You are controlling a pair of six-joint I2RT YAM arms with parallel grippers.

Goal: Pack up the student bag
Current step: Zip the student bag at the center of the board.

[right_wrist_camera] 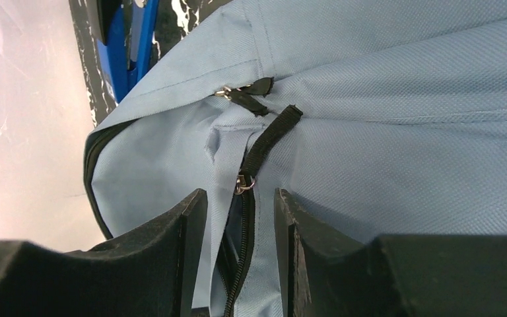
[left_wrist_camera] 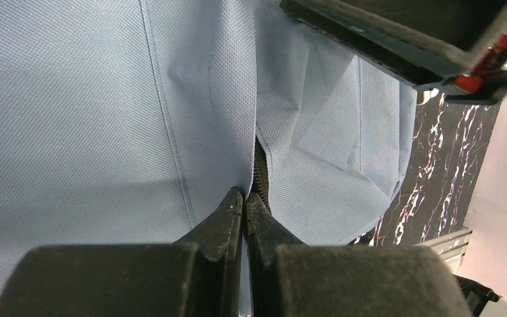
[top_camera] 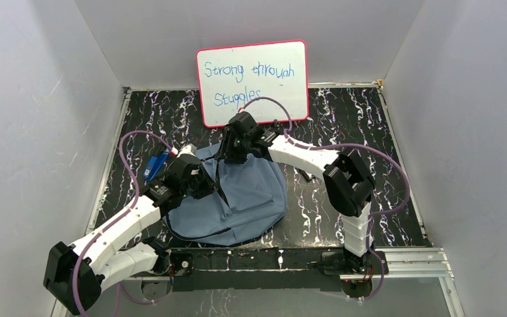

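The left gripper (left_wrist_camera: 245, 198) is clamping fully shut, its tips seemingly pinching a fold of the student bag (left_wrist_camera: 92, 119) right beside the zipper (left_wrist_camera: 259, 175) teeth. It is probably anchoring the cloth so the zip has something to pull against. The right gripper (right_wrist_camera: 237, 208) is standing about half open and gripping nothing. Its fingers are straddling the zipper line, with the slider (right_wrist_camera: 243, 183) sitting just past the tips and the black pull tab (right_wrist_camera: 274, 135) lying further out, so it looks to be lining up on the slider. The bag is lying flat beneath both grippers on the table (top_camera: 403, 112). A blue object (right_wrist_camera: 129, 46) is resting beyond the bag's edge, out past the right fingers.
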